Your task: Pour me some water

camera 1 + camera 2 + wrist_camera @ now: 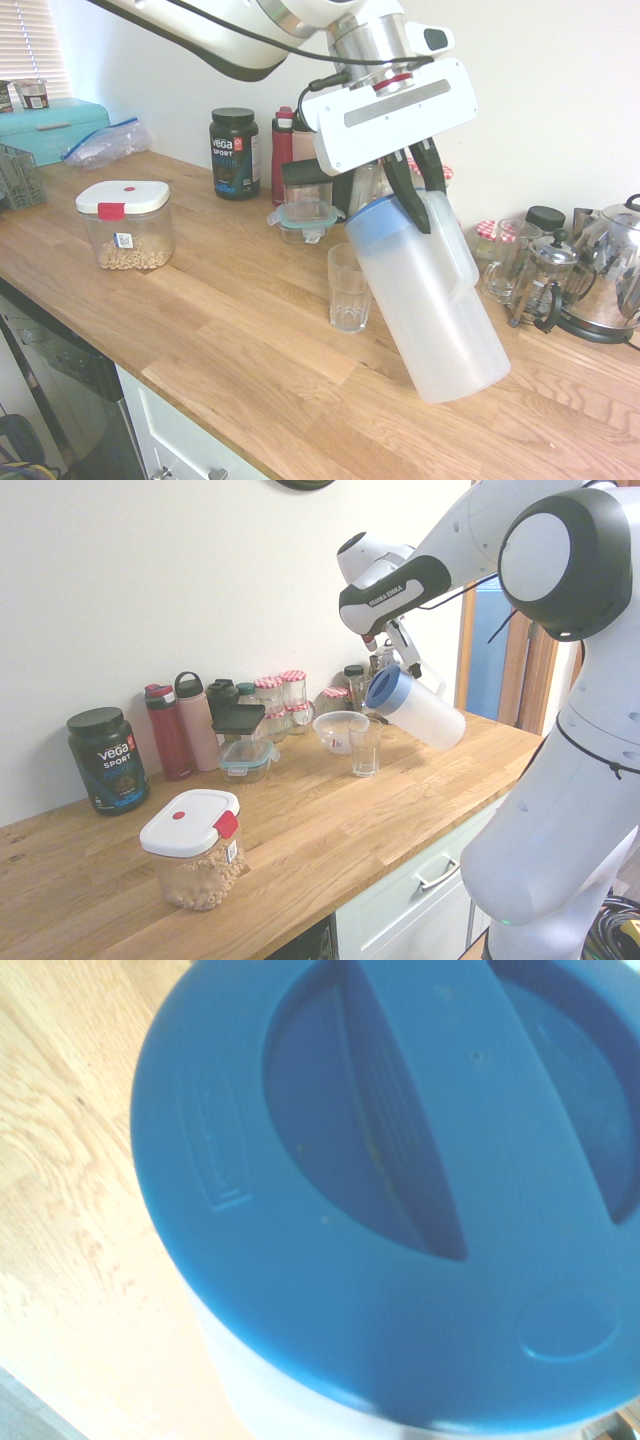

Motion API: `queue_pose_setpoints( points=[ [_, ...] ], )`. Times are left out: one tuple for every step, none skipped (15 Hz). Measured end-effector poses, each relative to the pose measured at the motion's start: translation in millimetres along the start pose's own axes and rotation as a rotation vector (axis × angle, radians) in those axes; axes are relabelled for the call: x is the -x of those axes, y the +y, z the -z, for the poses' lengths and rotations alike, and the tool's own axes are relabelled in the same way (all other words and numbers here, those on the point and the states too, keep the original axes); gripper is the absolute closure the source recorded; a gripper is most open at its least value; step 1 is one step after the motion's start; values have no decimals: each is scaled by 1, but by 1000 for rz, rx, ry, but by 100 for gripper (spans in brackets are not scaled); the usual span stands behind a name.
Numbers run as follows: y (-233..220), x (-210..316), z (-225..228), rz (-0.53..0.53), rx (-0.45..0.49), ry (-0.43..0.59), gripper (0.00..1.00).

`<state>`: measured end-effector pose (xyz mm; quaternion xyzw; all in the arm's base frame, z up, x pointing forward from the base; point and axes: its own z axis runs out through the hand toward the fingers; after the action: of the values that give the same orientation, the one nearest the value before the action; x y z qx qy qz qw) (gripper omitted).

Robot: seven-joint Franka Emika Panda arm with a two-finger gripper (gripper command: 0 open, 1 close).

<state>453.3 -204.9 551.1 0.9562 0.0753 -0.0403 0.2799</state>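
Since the pour needs the spout above the rim, here is how each thing sits and why:

Water jug (430,300): tall frosted-white plastic, lifted clear of the counter and tipped, its blue lid (372,222) leaning toward the glass — a tilt that reads as the start of a pour. No stream shows at the spout, and the water level inside cannot be read through the frosted wall.

Gripper (412,205): clenched on the jug at the top of its side handle, just under the lid, fingers pointing steeply down; a hold this high lets the body swing below as the wrist tips.

Lid up close (400,1180): fills the wrist view, with a raised bar across it; which side carries the opening I cannot tell.

Drinking glass (349,288): ribbed, clear, upright and seemingly empty, just beside the lid's lower edge — placed to catch the water, though the lid looks not quite over its mouth yet.

Wooden counter (230,330): bare around the glass, leaving room for spills.

Neighbours: a French press (542,275) stands behind the jug, a cereal tub (125,225) and a protein canister (235,152) well apart from it.
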Motion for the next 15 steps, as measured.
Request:
queue_pose_setpoints(
  points=[
    [0,0,-1,1,0,-1,100],
    [-1,0,-2,2,0,-3,100],
    [-1,0,-2,3,1,-4,100],
    [-1,0,-2,3,2,-4,100],
    [-1,0,-2,3,1,-4,100],
    [0,1,-2,-2,-2,-1,100],
    [2,3,0,-15,-14,9,100],
    [8,6,4,-40,-33,28,100],
    [18,13,13,-71,-57,56,100],
    [33,23,23,-104,-86,93,100],
    [51,36,34,-139,-122,134,100],
    [69,50,42,-184,-162,174,100],
    [82,63,46,-234,-205,205,100],
    [92,74,50,-279,-250,226,100],
    [101,85,55,-321,-298,239,100]
  ],
)
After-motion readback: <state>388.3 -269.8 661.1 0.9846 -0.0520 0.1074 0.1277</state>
